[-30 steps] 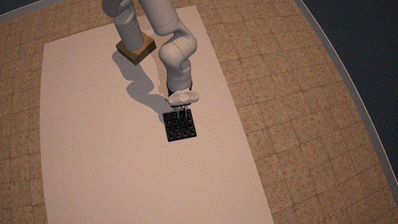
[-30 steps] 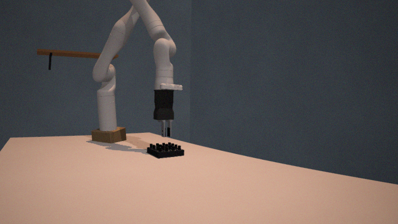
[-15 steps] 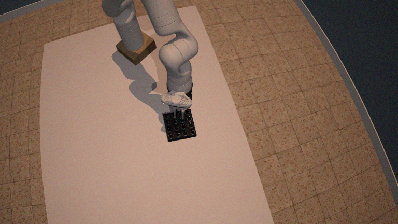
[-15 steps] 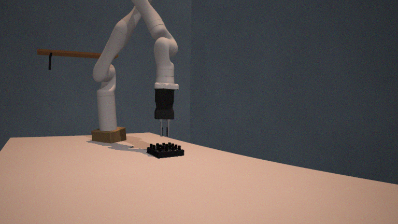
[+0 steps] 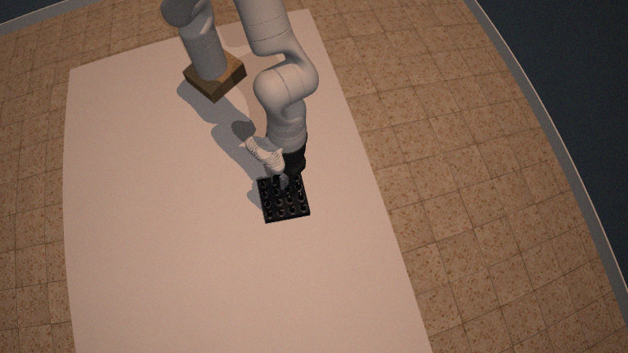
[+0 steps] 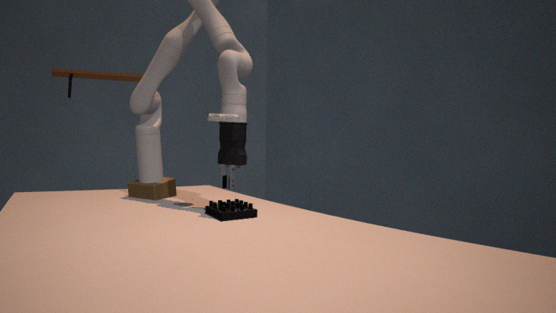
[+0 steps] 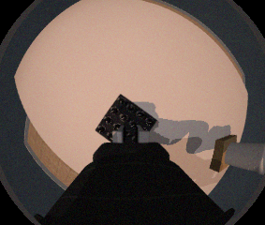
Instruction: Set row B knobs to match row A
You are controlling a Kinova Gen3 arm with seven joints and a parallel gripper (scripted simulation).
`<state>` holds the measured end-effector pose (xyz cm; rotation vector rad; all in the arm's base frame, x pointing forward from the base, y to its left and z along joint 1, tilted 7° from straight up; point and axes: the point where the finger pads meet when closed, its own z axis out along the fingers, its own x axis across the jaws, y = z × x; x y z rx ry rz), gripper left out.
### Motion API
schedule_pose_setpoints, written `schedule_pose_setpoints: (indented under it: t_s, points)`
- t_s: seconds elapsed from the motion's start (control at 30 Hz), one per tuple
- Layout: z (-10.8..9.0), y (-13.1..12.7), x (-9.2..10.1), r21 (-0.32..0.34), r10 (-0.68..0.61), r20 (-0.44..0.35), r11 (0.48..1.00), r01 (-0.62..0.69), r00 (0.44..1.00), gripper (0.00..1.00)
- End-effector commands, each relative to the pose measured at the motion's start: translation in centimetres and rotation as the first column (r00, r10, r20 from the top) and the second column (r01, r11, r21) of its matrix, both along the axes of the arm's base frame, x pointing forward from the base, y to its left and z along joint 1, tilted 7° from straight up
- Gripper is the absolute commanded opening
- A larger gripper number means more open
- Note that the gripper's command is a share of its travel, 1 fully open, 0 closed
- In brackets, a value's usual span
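The black knob box [image 5: 266, 219] [image 6: 239, 214] [image 7: 106, 137] sits on the worktop [image 5: 185, 261] [image 6: 245, 264] [image 7: 137, 52], its four-by-four grid of knobs facing up; where their white lines point is too small to tell. Above the knob box, apart from it, the jaws [image 5: 279, 181] [image 6: 228, 186] hang downward, parted partway with nothing between them. The Kinova arm [image 5: 287, 83] [image 6: 232, 63] reaches over from its wooden mounting block [image 5: 213, 95] [image 6: 141, 190] [image 7: 218, 155], well apart from the knob box.
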<state>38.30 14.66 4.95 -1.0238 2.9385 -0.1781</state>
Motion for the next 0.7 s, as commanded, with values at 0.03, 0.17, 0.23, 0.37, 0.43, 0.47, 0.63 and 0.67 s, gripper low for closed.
schedule_pose_setpoints:
  t_s: [0.03, 0.17, 0.23, 0.37, 0.43, 0.47, 0.63, 0.67]
  points:
    - [0.3, 0.6, -0.2, 0.005, -0.179, 0.022, 0.984, 0.179, 0.984, 0.46]
    - [0.7, 0.8, -0.2, 0.025, -0.339, 0.039, 0.941, 0.339, 0.940, 0.46]
    - [0.7, 0.8, -0.2, 0.025, -0.339, 0.039, 0.941, 0.339, 0.940, 0.46]
    - [0.9, 1.0, -0.2, 0.045, -0.472, 0.050, 0.881, 0.471, 0.880, 0.46]
    - [1.0, 1.1, -0.2, 0.055, -0.527, 0.054, 0.850, 0.524, 0.848, 0.46]
    - [1.0, 1.2, -0.2, 0.059, -0.551, 0.055, 0.834, 0.548, 0.833, 0.46]
    - [1.3, 1.5, -0.2, 0.078, -0.643, 0.059, 0.765, 0.639, 0.763, 0.46]
    - [1.3, 1.5, -0.2, 0.081, -0.656, 0.060, 0.754, 0.652, 0.752, 0.46]
